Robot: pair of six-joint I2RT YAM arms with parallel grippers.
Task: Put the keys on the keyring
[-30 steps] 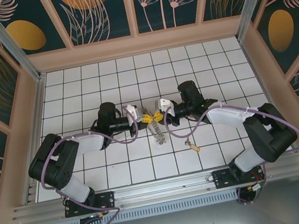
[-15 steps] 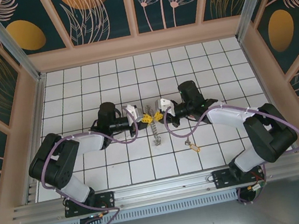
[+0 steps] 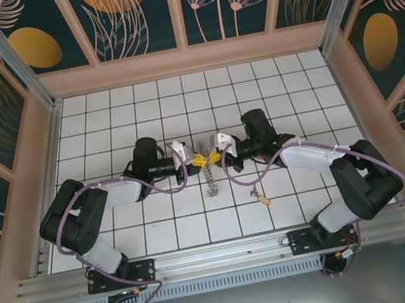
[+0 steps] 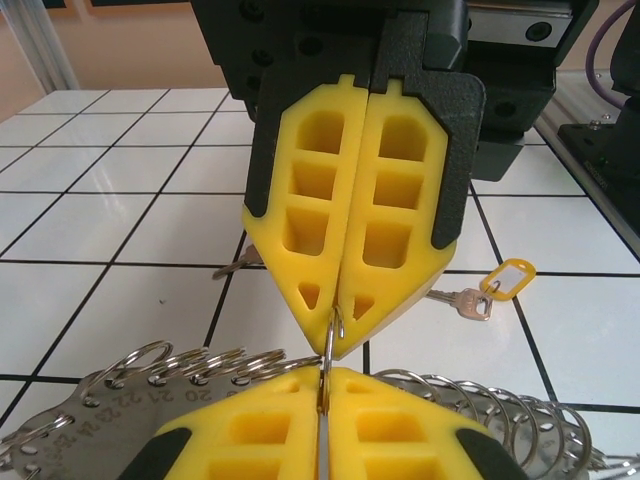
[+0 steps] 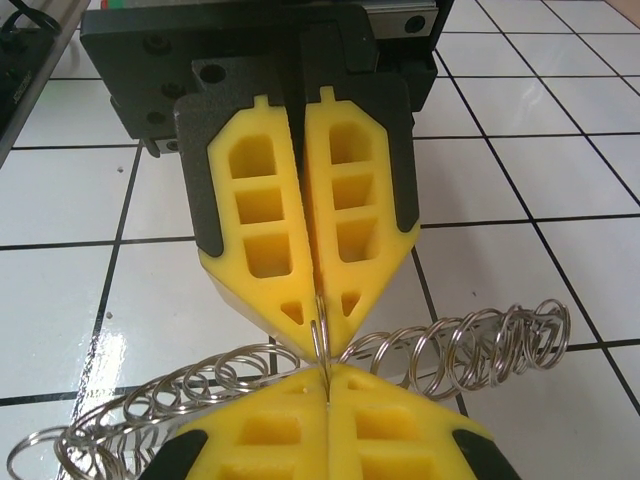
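**Both grippers pinch one small ring of the keyring**

The keyring is in the middle of the table, held up between the two grippers. Most of it sags below the pinch point toward the arm bases. In the left wrist view its grey band with printed numbers and its row of wire loops spreads to both sides.

I judge it light but awkward. Each loop is stiff metal, yet the whole thing is loose, so it will probably swing and twist when one side is moved. The smooth wire can slip in the yellow fingertips. The best hold seems to be on one loop only, not on the wide band.

The left gripper and the right gripper meet tip to tip just above the keyring. The jaws of both are pressed together, and the same small ring is caught on edge between the two pairs.

One key, with a yellow tag, lies flat on the table to the right of the keyring and nearer the bases, well apart from it. It is tiny and thin, so the tag looks like the easier place to grasp.

Both arms reach inward from their bases with the forearms low and the wrists about level, pointing at each other across the keyring.
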